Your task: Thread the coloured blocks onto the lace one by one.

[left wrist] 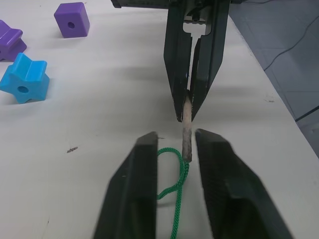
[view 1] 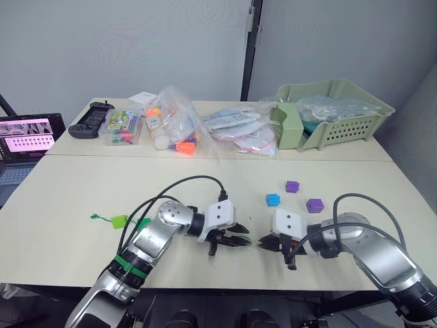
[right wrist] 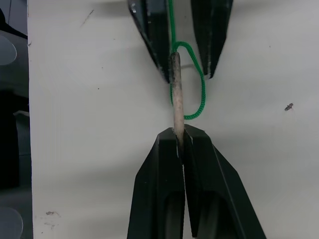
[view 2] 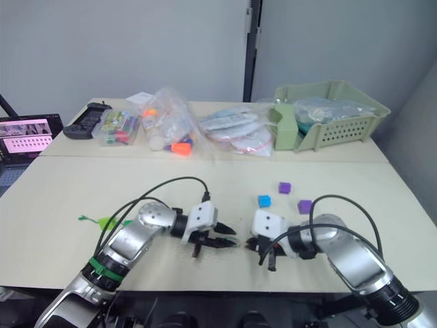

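Note:
The lace's pale stiff tip (right wrist: 176, 94) bridges the two grippers near the table's front edge. My right gripper (right wrist: 180, 132) is shut on the tip's end. My left gripper (left wrist: 175, 135) is open, its fingers (left wrist: 137, 189) either side of the tip without touching it. The green cord (left wrist: 175, 199) loops behind the tip and runs back under the left arm toward a small green tab (view 1: 95, 216). A blue block (view 1: 273, 199) and two purple blocks (view 1: 292, 186) (view 1: 314, 205) lie just beyond the right gripper. A lime green block (view 1: 119, 221) lies by the left arm.
At the back of the table stand a pale green basket (view 1: 341, 116), clear plastic bags of toys (view 1: 174, 126), a clear box of markers (view 1: 121, 128) and a black controller (view 1: 91, 119). A laptop (view 1: 27, 137) sits off the far left.

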Robot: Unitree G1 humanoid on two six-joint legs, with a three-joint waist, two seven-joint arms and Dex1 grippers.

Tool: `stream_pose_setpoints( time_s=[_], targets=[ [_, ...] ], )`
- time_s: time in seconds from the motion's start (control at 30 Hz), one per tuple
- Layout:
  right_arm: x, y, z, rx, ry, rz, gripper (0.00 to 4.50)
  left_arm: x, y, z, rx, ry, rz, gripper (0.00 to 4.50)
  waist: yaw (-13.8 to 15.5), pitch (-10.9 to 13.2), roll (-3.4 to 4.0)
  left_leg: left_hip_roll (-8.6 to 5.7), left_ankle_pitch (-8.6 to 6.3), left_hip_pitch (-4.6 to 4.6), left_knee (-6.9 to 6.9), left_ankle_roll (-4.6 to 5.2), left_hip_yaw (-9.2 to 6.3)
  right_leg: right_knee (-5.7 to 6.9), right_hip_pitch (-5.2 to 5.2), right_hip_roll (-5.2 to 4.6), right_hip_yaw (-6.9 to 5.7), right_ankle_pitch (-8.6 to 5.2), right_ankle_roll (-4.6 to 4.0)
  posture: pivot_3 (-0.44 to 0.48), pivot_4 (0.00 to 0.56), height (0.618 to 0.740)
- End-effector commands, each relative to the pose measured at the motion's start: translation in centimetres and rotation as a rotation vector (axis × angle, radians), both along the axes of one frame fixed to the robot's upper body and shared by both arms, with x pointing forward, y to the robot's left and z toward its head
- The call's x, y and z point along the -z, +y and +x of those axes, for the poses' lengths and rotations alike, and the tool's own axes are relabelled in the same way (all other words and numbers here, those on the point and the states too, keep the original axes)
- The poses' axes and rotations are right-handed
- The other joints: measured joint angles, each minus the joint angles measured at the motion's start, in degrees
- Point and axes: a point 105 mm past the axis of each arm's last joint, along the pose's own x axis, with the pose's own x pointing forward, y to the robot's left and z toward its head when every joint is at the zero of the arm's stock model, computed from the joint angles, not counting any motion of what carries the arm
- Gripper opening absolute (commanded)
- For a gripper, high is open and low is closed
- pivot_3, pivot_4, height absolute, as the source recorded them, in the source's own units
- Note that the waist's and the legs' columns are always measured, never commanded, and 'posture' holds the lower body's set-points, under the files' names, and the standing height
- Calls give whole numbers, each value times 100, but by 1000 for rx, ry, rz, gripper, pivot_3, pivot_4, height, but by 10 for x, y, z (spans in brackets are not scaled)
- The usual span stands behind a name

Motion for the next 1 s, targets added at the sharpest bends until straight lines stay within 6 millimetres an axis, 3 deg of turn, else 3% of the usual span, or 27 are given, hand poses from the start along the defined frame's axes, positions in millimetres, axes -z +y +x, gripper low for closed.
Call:
stream_pose_setpoints(
  time_s=[0.03, 0.4, 0.5, 0.73, 1.0],
  targets=[
    [-9, 3, 0, -12, -29, 17, 0, -7, -3, 1, 5, -28, -13, 31, 1, 0, 0, 0, 0, 0, 0, 0, 0, 0, 0, 0, 0, 0, 0, 0, 150, 740],
    [-9, 3, 1, -9, -26, 15, 0, -6, -3, 0, 11, -28, -9, 31, 1, 0, 0, 0, 0, 0, 0, 0, 0, 0, 0, 0, 0, 0, 0, 0, 150, 740],
    [-9, 2, 1, -8, -26, 12, 0, -16, 0, 4, 5, -40, -13, 31, 1, 0, 0, 0, 0, 0, 0, 0, 0, 0, 0, 0, 0, 0, 0, 0, 150, 740],
    [-9, 1, 1, -4, -26, 11, 0, -23, 0, -2, 57, -118, 95, 2116, 1, 0, 0, -1, 0, -1, 0, 0, 0, -3, 1, 0, 0, 0, 1, 0, 150, 740],
    [-9, 2, 0, -2, -25, 16, 0, -10, -4, -5, 66, -87, 101, 2116, 2, 0, 0, 0, 0, -1, 0, 0, 0, -3, 1, 0, -1, 0, 1, 0, 150, 740]
  ],
)
